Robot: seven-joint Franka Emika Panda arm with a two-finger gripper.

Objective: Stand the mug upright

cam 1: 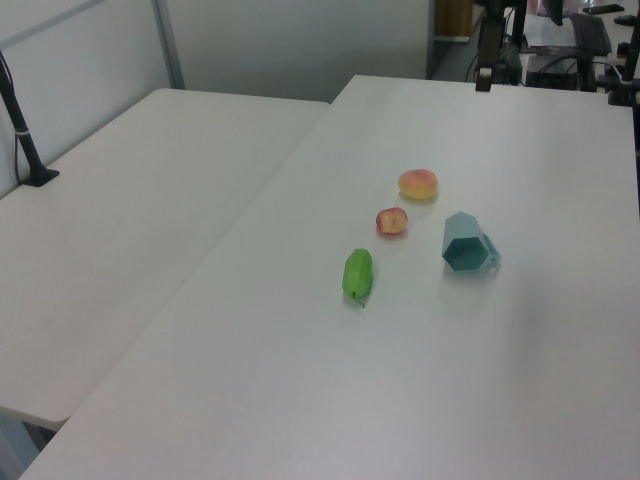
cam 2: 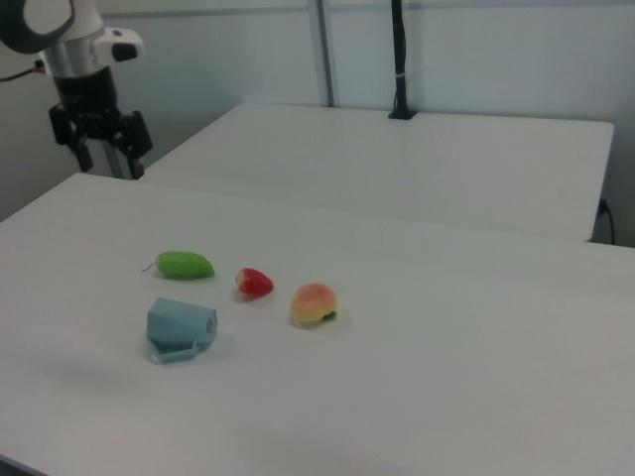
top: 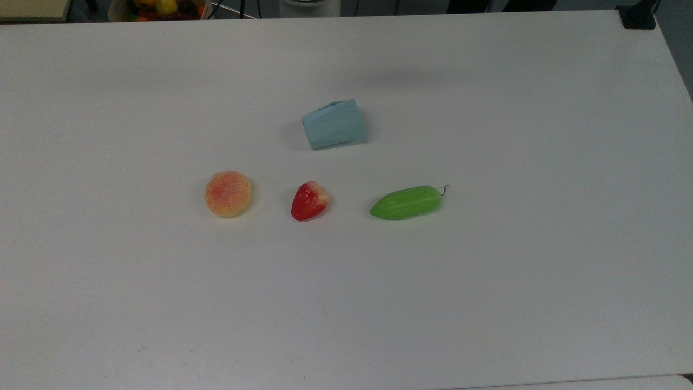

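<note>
1. The mug (top: 334, 124) lies on its side on the white table (top: 487, 271), a little behind the middle of the row of toy fruits in the top view.
2. In the top view the narrower base of the mug points to the top view's left and the wider rim points to the top view's right.
3. In the left view the mug (cam 1: 466, 243) shows its open mouth toward the camera, and its small handle (cam 1: 490, 250) is low at the left view's right, close to the table.
4. In the right view the mug (cam 2: 180, 326) lies with the handle (cam 2: 179, 349) on the near side, down at the table surface.
5. Three toy fruits stand in one line in front of the mug in the top view: a peach (top: 228, 193) at the top view's left, a strawberry (top: 309, 201) in the middle, and a green fruit (top: 406, 202) with a thin stem at the top view's right.
6. The fruits are apart from each other, and none of them touches the mug.
7. The gripper (cam 2: 102, 147) hangs high above the table at the right view's upper left, well apart from the mug.
8. Its two fingers (cam 2: 136, 134) are spread wide, and there is nothing between them.
9. A second white table (cam 1: 130, 230) stands beside the first one, at the left view's left.
</note>
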